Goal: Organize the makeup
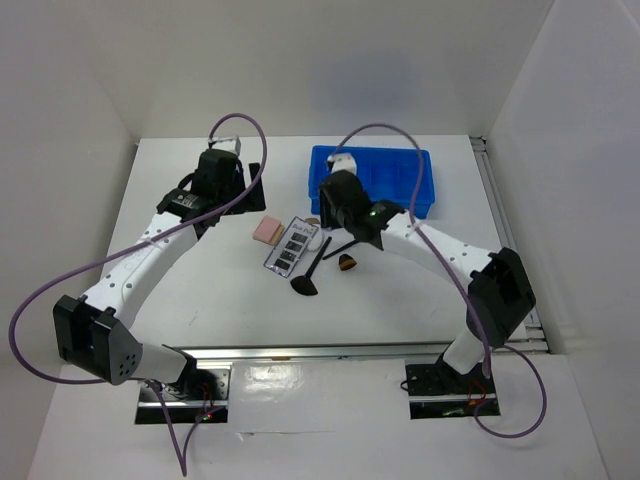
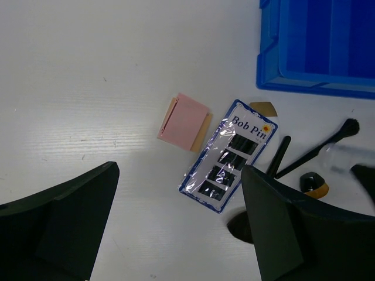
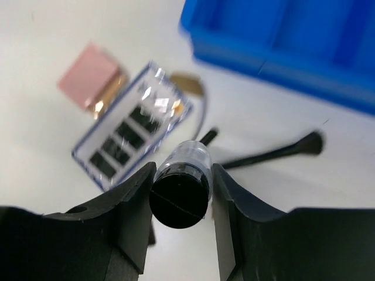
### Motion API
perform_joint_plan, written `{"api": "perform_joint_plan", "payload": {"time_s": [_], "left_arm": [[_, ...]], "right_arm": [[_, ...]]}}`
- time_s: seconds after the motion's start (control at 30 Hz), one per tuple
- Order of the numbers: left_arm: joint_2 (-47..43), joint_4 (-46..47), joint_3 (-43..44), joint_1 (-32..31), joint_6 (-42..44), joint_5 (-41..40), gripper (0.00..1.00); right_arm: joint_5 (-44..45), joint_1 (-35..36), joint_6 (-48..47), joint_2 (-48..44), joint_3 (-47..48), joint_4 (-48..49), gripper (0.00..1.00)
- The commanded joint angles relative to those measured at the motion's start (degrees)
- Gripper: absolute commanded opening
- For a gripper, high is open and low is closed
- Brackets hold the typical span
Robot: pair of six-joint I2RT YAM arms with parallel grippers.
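Note:
My right gripper [image 3: 180, 193] is shut on a small clear tube with a black cap [image 3: 186, 167], held above the table. Below it lie a flat pale card of black bobby pins, a pink square sponge [image 3: 91, 75] and a thin black brush [image 3: 275, 153]. From above, the sponge [image 1: 265, 229], card [image 1: 291, 245], a wide-headed black brush [image 1: 306, 283] and a stubby orange-brown brush [image 1: 347, 262] sit in the table's middle. My left gripper [image 2: 179, 193] hangs open over bare table, just behind and left of the card [image 2: 229, 155] and sponge [image 2: 184, 121].
The blue divided bin [image 1: 420, 165] stands at the back, right of centre, just beyond the makeup. A small brown piece [image 2: 262, 109] lies between the card and the bin [image 2: 319, 88]. White walls close in the table on three sides.

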Motion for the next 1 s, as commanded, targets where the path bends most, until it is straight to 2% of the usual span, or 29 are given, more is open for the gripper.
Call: {"api": "perform_joint_plan", "payload": {"time_s": [0.0, 0.2, 0.4, 0.67, 0.97], "left_arm": [[-0.6, 1.2, 1.5, -0.1, -0.2, 2.2, 1.0], [0.1, -0.4, 2.8, -0.1, 0.3, 1.6, 1.0], [1.7, -0.4, 4.5, -0.1, 0.3, 2.3, 1.0], [6.6, -1.0, 7.1, -0.1, 0.3, 1.6, 1.0], [9.5, -1.6, 9.0, -0.1, 0.3, 2.6, 1.0]], "right_arm": [[4.0, -7.5, -3.8, -1.8, 9.4, -2.1, 0.26], [-0.3, -22.2, -5.0, 5.3, 18.7, -4.3, 0.26], [-3.1, -31.8, -5.6, 17.1, 31.9, -9.9, 0.26], [-4.9, -36.6, -7.4, 32.8, 51.5, -22.2, 0.26], [-6.9, -39.1, -8.0, 38.0, 53.7, -25.8, 0.27]]}}
